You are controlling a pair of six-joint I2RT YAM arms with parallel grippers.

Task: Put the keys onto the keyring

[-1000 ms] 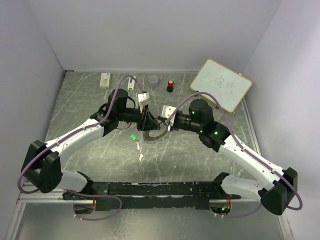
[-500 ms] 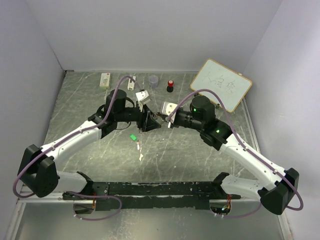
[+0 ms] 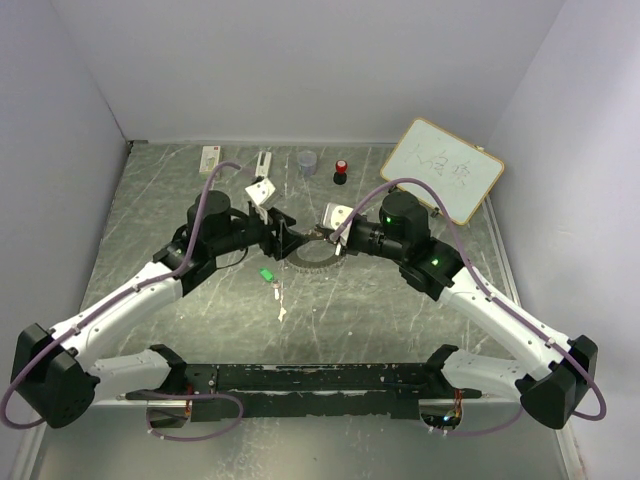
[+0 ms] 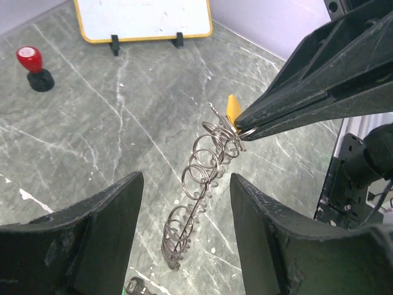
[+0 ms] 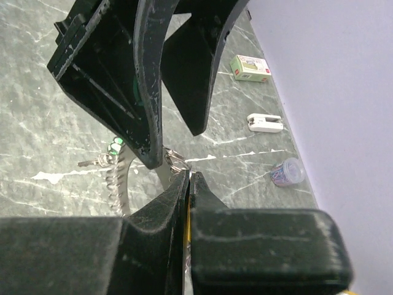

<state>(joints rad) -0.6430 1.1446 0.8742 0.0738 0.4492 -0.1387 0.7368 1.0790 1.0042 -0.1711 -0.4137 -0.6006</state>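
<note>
Keyring of linked silver wire loops hangs well above the grey marbled surface from the right jaws, which are pinched tight on the yellow key by its plastic head, right at the ring's top loop. Left jaws, black and wedge-shaped, gape wide near the ring, holding nothing. Green key, plastic-headed with a short silver shaft, lies flat on the surface below the ring's lower end. Two keys, one ring
</note>
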